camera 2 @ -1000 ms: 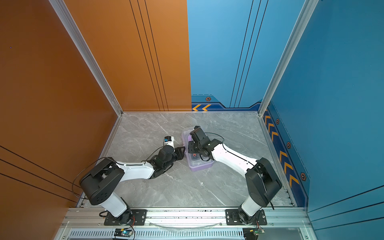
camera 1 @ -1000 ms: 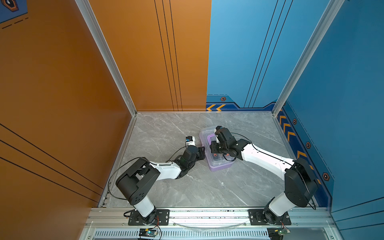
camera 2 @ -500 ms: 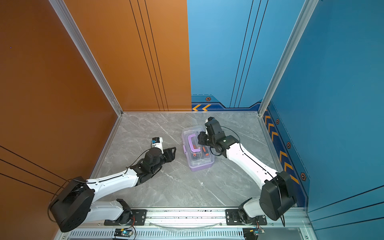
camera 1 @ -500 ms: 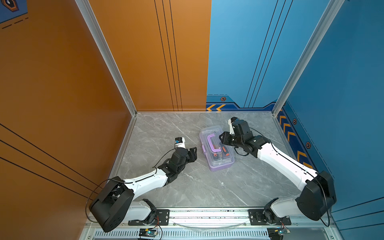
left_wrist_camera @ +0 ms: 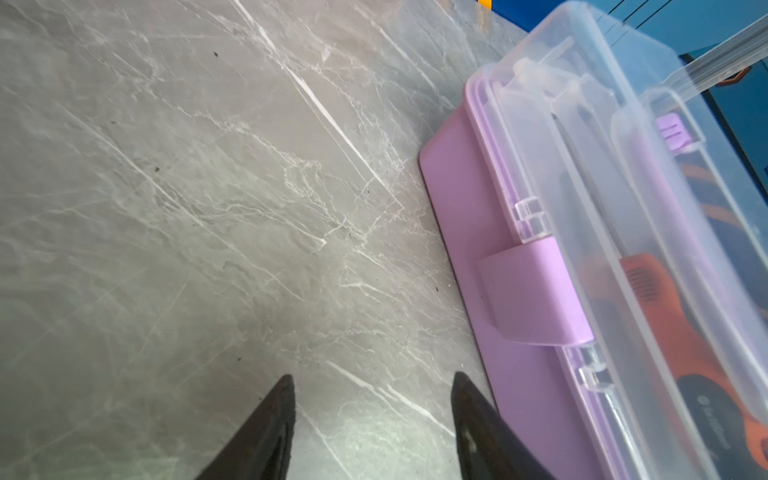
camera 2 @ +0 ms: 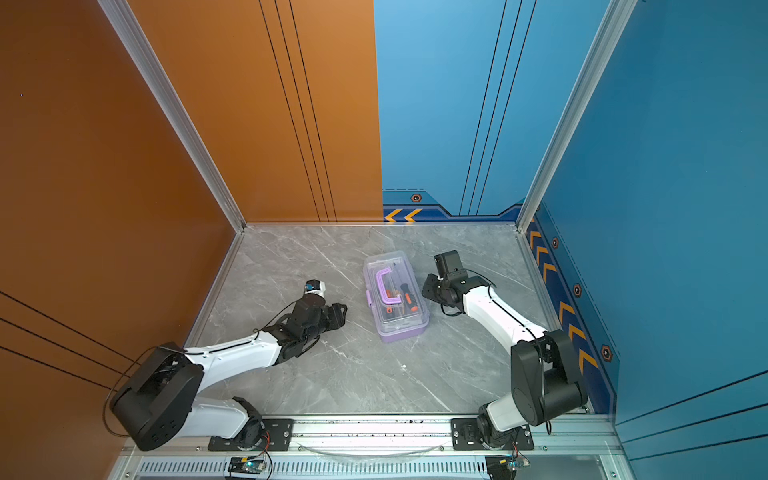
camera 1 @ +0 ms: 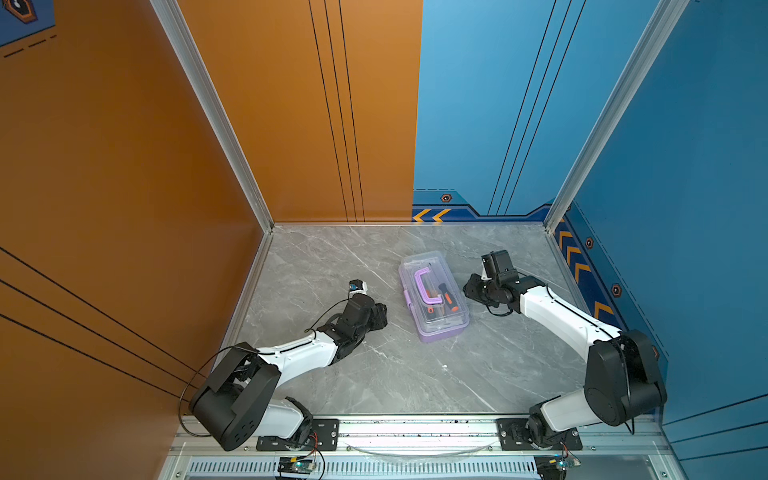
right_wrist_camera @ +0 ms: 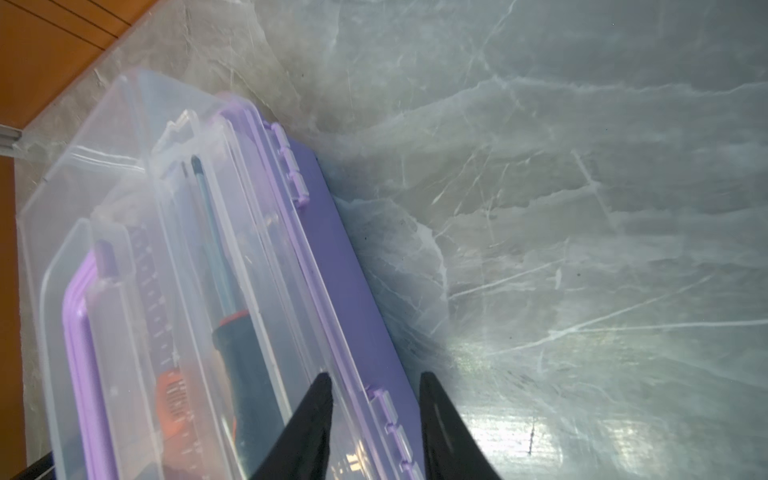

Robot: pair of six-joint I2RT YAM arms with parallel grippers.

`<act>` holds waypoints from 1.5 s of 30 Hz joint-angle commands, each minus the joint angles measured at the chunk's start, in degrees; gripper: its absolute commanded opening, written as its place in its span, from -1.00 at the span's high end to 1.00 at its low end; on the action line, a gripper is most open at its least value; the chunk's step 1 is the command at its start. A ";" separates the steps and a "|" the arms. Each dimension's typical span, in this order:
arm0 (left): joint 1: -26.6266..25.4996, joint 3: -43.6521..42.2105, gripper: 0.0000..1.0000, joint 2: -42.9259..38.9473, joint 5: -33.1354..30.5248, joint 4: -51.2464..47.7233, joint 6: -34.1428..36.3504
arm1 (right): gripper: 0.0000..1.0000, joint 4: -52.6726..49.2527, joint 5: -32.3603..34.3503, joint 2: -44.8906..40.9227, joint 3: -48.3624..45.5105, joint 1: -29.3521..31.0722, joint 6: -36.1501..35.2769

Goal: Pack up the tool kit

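The tool kit is a lilac case lying with its clear lid on top, in the middle of the table in both top views. Its purple handle lies flat on the lid. Orange-and-black screwdriver handles show through the lid. My left gripper is low and open, a short way left of the case, and the lilac latch faces its side. My right gripper sits just right of the case, open and holding nothing. In the right wrist view the case's hinge edge shows between its fingertips.
The grey marble table is closed in by an orange wall on the left and a blue wall on the right. A metal rail carrying both arm bases runs along the front edge.
Both grippers have drawn back from the case, the left one leftward and the right one off the lid to the right. Both jaws stand wider apart than before.
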 commanded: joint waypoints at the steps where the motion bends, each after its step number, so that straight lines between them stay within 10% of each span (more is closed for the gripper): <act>1: 0.47 2.11 -0.20 1.96 3.43 1.71 -0.25 | 0.25 0.88 -0.89 0.21 -1.21 2.49 1.86; 17: 5.52 3.09 -0.21 3.30 10.35 2.98 -4.64 | 0.28 -7.08 7.55 -6.91 4.79 5.06 -0.12; 31: 7.84 22.08 -0.20 7.96 23.80 -23.83 2.18 | 0.30 -11.53 7.96 4.57 20.58 16.71 -2.80; 45: 7.36 23.56 -0.12 12.97 27.13 -20.76 1.44 | 0.31 -10.70 6.25 8.80 21.55 18.89 -2.62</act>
